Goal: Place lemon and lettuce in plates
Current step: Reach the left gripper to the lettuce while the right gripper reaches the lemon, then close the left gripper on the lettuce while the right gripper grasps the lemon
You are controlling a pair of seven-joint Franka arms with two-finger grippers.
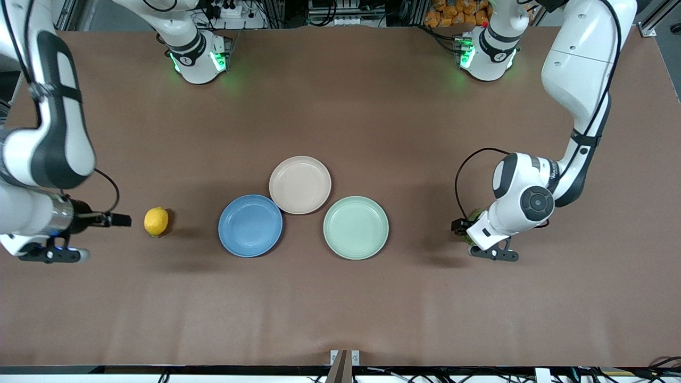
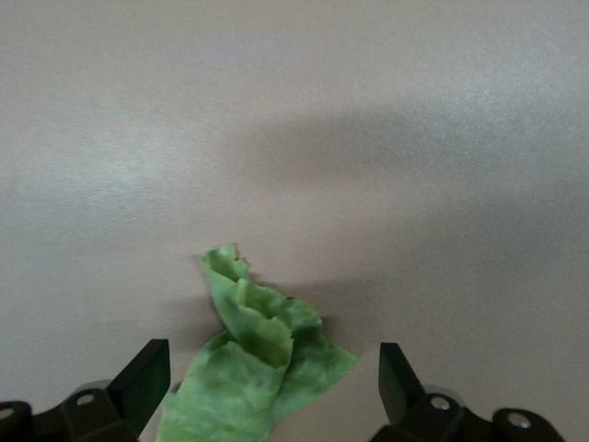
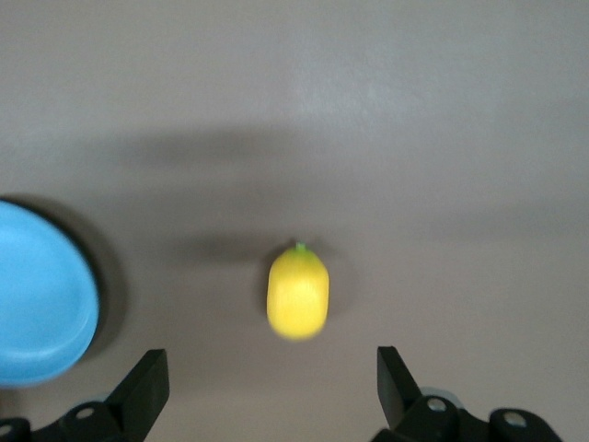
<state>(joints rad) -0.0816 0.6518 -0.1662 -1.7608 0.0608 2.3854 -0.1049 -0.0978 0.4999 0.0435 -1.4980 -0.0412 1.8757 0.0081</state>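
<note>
The yellow lemon (image 1: 156,221) lies on the table toward the right arm's end, apart from the blue plate (image 1: 250,225). The beige-pink plate (image 1: 299,184) touches the blue one, farther from the front camera. Both plates are bare. My right gripper (image 1: 53,256) is open and empty above the table beside the lemon; in the right wrist view the lemon (image 3: 297,292) lies ahead of the open gripper (image 3: 271,387), with the blue plate (image 3: 37,304) at the edge. The green lettuce (image 2: 258,368) lies on the table between the jaws of my open left gripper (image 2: 270,387). In the front view my left gripper (image 1: 493,254) mostly hides the lettuce (image 1: 472,216).
A pale mint green plate (image 1: 356,227) stands beside the blue plate, toward the left arm's end, and is bare. The brown table (image 1: 340,308) stretches wide around the three plates. The arms' bases stand along the top edge of the front view.
</note>
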